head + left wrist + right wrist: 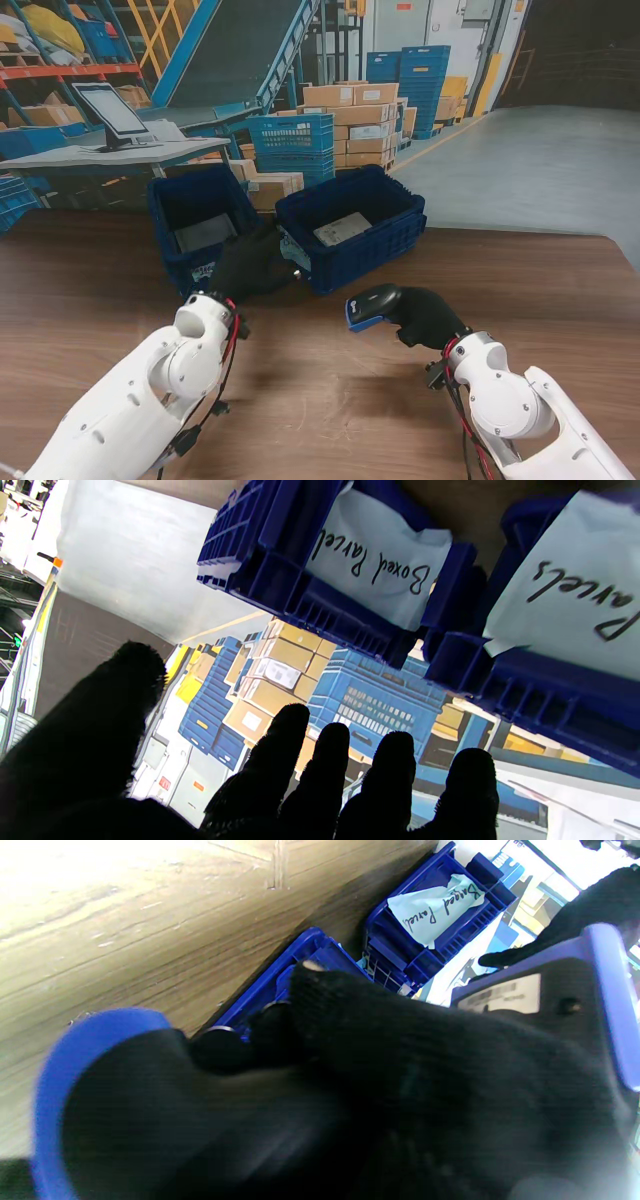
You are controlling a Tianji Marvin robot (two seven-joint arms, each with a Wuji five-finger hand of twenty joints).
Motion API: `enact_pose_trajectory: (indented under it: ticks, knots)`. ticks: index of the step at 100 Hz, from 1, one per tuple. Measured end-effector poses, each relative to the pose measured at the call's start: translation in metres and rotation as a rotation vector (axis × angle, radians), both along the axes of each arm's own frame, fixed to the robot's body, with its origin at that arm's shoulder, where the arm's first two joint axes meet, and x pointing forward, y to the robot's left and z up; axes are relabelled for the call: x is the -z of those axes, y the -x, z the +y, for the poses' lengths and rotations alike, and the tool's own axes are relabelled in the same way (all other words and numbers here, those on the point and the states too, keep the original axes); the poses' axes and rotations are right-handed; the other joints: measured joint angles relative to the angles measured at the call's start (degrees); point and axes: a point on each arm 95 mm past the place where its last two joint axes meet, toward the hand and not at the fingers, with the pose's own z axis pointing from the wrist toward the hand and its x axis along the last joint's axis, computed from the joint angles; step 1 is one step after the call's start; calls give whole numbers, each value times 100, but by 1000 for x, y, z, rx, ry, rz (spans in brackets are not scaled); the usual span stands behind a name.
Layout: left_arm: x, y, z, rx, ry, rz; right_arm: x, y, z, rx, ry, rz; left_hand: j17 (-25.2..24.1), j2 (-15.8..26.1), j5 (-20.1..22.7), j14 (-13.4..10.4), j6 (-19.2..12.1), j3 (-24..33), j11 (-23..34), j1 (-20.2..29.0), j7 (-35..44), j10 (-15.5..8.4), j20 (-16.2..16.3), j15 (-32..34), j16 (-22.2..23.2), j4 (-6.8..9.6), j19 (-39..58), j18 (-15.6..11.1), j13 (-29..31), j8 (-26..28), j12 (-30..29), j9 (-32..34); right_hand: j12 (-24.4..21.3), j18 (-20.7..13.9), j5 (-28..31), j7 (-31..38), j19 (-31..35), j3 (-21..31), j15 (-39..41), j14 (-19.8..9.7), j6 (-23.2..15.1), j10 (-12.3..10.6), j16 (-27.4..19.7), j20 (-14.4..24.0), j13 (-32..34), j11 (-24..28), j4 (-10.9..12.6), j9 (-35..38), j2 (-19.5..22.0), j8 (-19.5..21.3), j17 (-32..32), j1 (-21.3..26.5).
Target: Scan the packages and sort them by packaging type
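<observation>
Between parcels: one dropped, none on the surface (330, 380).
Left hand (250, 265) splayed, empty, at the bins' (350, 225) front; right hand (425, 315) clamps the scanner (372, 303). Next calls for fetching another parcel.

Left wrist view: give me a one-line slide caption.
Open left hand hovers before two blue bins, one labelled "Boxed Parcel".

Right bin (310, 595): white paper label (380, 560) on its near wall, handwritten "Boxed Parcel". Left bin (435, 935): paper label (435, 907) on its near wall, handwritten "Bagged Parcel"; in the left wrist view only "Parcel" of it (575, 590) shows. Scanner (550, 995): white sticker (500, 995) with print too blurred to read.
</observation>
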Motion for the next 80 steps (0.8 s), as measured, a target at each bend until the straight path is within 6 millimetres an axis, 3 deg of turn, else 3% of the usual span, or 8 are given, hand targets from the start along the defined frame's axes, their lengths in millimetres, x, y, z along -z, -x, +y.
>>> enact_pose_trajectory:
  ticks: [80]
  knots:
    - [65, 27, 30, 15, 103, 98, 7, -5, 1, 68, 26, 7, -61, 0, 81, 0, -2, 0, -64, 1, 3, 12, -1, 0, 0, 1, -117, 0, -24, 74, -1, 0, 0, 1, 0, 0, 0, 0, 0, 0, 0, 0, 0, 0, 0, 0, 0, 0, 0, 0, 0, 0]
